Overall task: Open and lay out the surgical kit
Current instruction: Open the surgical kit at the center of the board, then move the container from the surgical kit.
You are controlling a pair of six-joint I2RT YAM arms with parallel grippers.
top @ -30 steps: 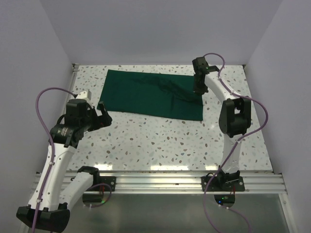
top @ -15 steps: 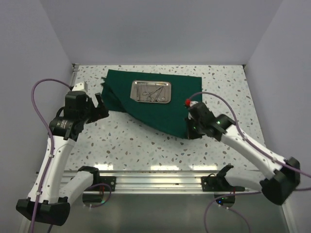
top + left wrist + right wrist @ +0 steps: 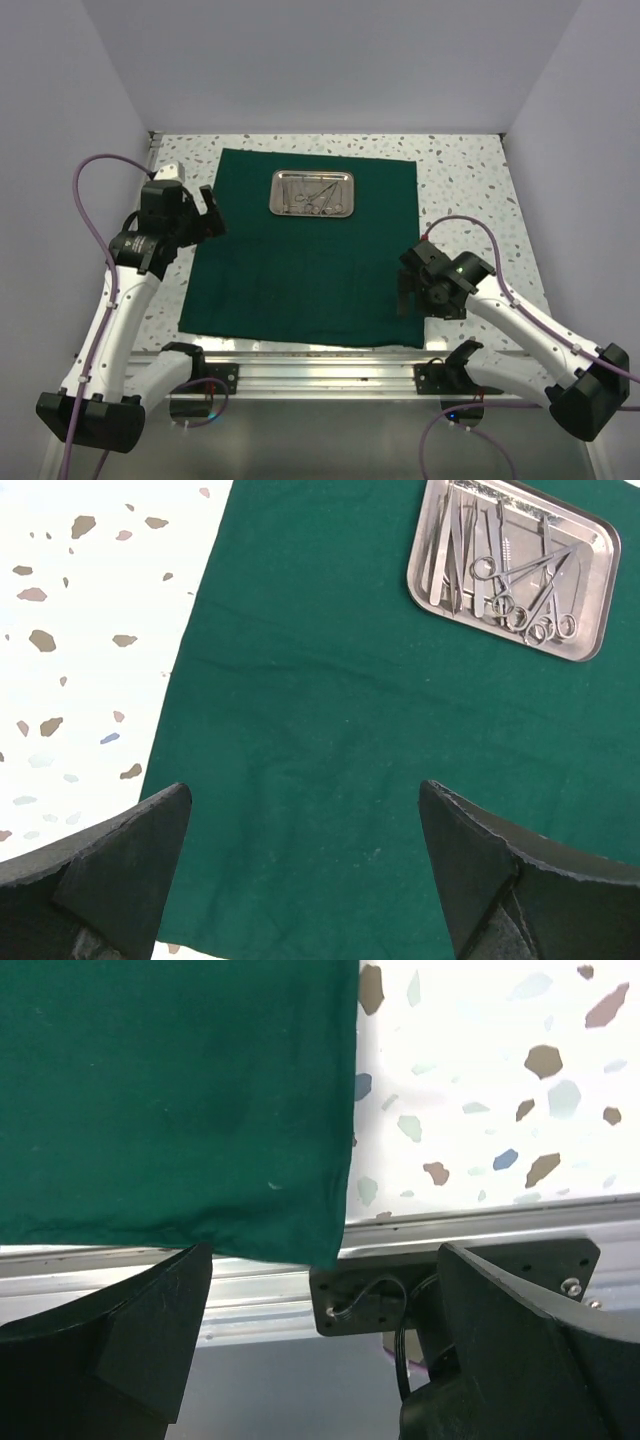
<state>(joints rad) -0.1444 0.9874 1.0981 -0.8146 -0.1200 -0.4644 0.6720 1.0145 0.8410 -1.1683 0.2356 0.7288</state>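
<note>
My right end effector (image 3: pixel 325 1250) gapes empty at the near right corner of the dark green cloth (image 3: pixel 300 255), spread flat on the table (image 3: pixel 480 180), my left end effector (image 3: pixel 305 788) equally wide by its left edge, the steel tray (image 3: pixel 597 585) of instruments (image 3: pixel 505 580) at its far end.

Count, top to bottom:
- Table (image 3: pixel 480 200): one, speckled.
- Green cloth (image 3: pixel 300 260): one.
- Steel tray (image 3: pixel 275 192): one.
- Instruments (image 3: pixel 500 575) in the tray: six finger rings countable, so three ring-handled tools. At least two straight slim ones lie beside them. They overlap, so the full number is not readable.
- Robot arms: two, the left arm (image 3: pixel 115 300) and the right arm (image 3: pixel 530 325).
- Grippers: two, the left gripper (image 3: pixel 208 212) and the right gripper (image 3: pixel 405 290), one per arm.
- Fingers (image 3: pixel 120 880): two on each gripper, four in all.
- Purple cables (image 3: pixel 90 190): two, one per arm.
</note>
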